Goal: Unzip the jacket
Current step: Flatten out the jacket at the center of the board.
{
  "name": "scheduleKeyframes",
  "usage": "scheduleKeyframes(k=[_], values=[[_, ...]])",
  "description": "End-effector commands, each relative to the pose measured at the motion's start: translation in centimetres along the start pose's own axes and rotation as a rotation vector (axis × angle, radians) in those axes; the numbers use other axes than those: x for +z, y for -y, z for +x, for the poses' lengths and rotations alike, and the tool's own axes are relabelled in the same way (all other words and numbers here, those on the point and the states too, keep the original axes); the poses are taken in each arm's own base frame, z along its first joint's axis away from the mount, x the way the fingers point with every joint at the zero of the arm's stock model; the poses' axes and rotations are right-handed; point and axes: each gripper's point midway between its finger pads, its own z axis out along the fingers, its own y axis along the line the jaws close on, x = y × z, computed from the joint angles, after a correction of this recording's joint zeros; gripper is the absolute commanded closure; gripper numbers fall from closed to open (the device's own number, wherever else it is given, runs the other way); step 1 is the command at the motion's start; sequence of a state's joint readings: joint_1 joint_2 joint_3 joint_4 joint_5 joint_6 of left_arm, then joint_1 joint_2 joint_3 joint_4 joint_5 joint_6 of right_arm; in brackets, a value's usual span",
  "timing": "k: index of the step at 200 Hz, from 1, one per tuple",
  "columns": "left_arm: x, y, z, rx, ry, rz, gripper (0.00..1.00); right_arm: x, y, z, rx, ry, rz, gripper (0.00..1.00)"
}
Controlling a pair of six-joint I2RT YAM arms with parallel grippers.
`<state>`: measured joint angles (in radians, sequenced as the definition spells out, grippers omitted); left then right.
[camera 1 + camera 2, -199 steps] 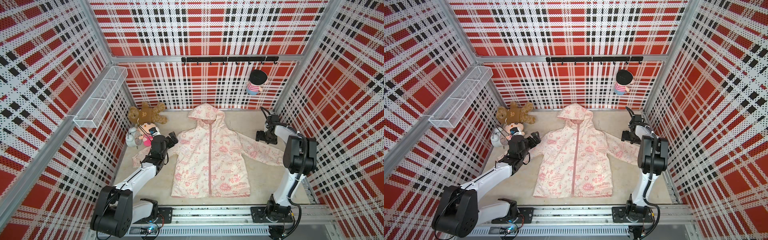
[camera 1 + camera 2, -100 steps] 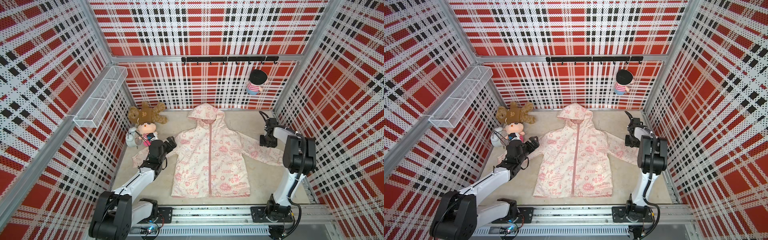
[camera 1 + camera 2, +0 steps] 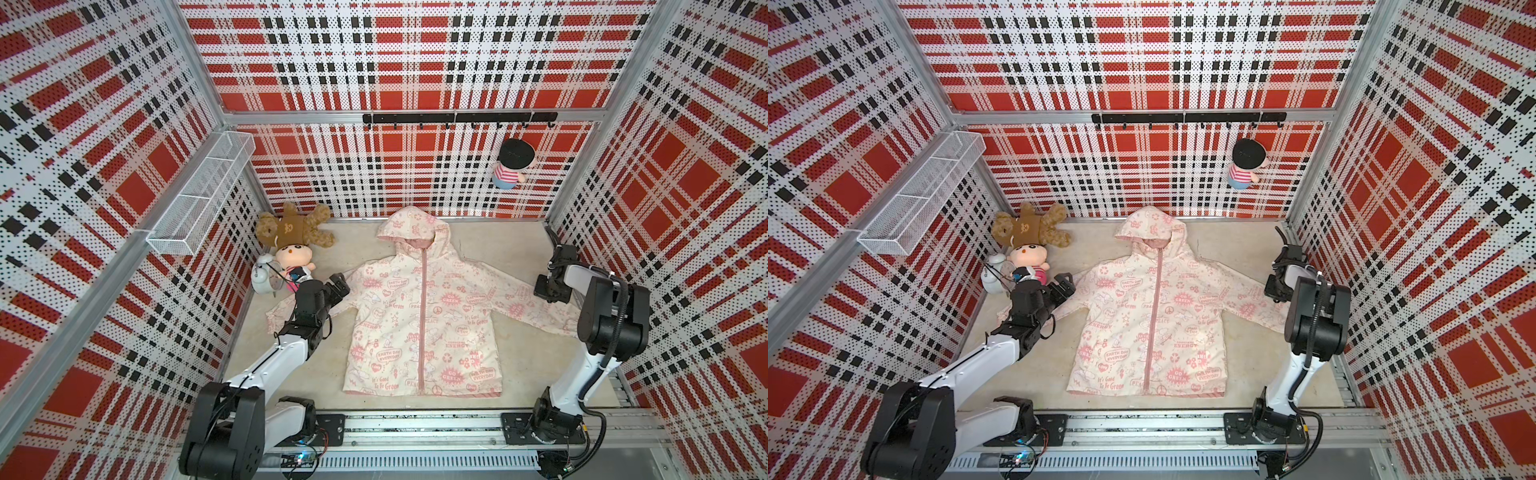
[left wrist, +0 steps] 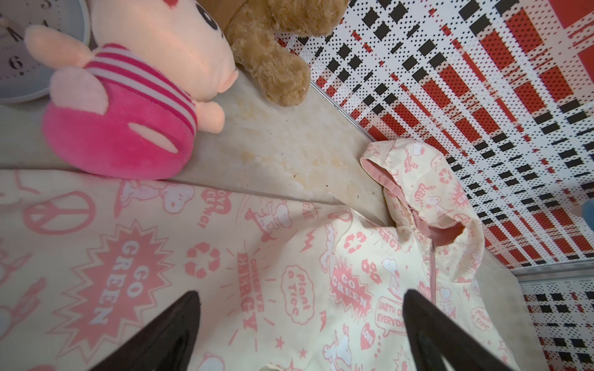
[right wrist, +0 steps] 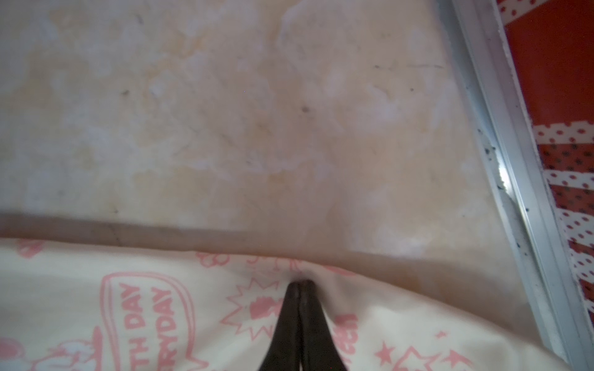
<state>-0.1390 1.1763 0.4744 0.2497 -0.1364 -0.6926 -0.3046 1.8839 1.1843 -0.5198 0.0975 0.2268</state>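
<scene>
You've got matt, smooth cloth on the jacket (image 3: 424, 324). Mottled, dull tabletop (image 3: 498, 249). Shaggy plush on the bear (image 3: 297, 227). White wire-mesh basket (image 3: 199, 199). Perforated wall panels (image 3: 415, 62), bare brushed metal rails (image 5: 512, 192).

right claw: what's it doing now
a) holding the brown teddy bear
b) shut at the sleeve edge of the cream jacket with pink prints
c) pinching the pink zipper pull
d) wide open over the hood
b: in the right wrist view the right claw is closed tight at the sleeve edge of the cream jacket with pink prints, with the fabric puckering at its tip.
</scene>
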Motion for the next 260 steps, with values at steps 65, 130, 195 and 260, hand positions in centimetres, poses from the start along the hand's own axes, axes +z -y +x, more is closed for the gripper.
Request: scheduleKeyframes(k=[65, 130, 195, 260], values=[[3.5, -5.3, -1.9, 0.064, -0.073, -0.268, 0.01, -15.0, -14.1, -5.6, -0.258, 0.36, -0.268, 0.34], [3.5, -10.8, 0.5, -0.142, -0.118, -0.388, 0.21, -18.6, -27.2, -0.9, -0.487, 0.325, -0.54, 0.39], [1.2, -15.2, 4.6, -0.335, -0.138, -0.467, 0.29, -18.0, -29.4, 2.3, -0.562, 0.276, -0.583, 0.4], [-7.0, -20.2, 2.7, -0.53, 0.158, -0.638, 0.27, -18.6, -27.5, 2.2, -0.563, 0.289, -0.508, 0.38]])
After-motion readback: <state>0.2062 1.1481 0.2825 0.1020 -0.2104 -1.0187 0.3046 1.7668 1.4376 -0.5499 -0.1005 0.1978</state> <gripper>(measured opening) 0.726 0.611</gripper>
